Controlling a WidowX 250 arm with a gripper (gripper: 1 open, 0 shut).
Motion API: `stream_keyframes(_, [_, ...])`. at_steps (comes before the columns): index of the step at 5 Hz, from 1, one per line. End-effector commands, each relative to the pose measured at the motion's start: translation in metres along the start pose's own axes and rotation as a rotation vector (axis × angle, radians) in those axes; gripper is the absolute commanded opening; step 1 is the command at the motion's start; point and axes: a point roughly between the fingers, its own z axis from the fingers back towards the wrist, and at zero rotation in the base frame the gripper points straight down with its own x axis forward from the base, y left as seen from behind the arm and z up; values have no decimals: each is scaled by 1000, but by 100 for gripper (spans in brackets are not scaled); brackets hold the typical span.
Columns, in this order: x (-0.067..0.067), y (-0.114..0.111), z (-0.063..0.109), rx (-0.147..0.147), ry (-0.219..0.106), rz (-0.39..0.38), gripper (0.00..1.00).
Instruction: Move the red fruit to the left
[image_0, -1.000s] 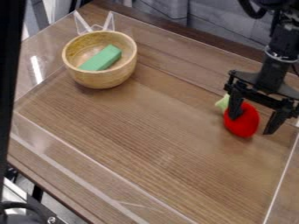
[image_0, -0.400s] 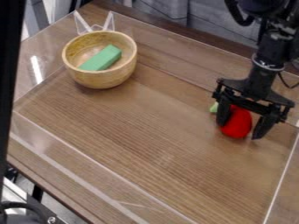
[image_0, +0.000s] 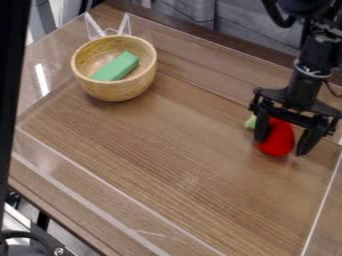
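The red fruit (image_0: 277, 142) lies on the wooden table at the far right, its pale green cap (image_0: 251, 122) pointing left. My black gripper (image_0: 290, 132) hangs straight over it, open, with one finger on each side of the fruit. The jaws straddle the fruit and do not squeeze it. Part of the fruit's top is hidden behind the gripper body.
A wooden bowl (image_0: 94, 85) at the back left holds a green block (image_0: 115, 67). A clear wall rims the table (image_0: 160, 150), its right edge close beside the fruit. A dark post runs down the left side of the view.
The gripper swung a little left and lower around the fruit, then came back slightly right. The fruit stays in nearly the same spot and the jaws stay wide.
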Motion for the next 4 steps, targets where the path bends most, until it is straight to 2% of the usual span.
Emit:
stream_keyframes(1, [12,6,13,-24,-60,-37,100])
stream_keyframes(2, [14,15,7,-17,-62,-78,100])
stream_keyframes(3, [7,15,15,-43,-78,-109,0])
stream_keyframes(4, [0,16,29,-73,-101,-139,0])
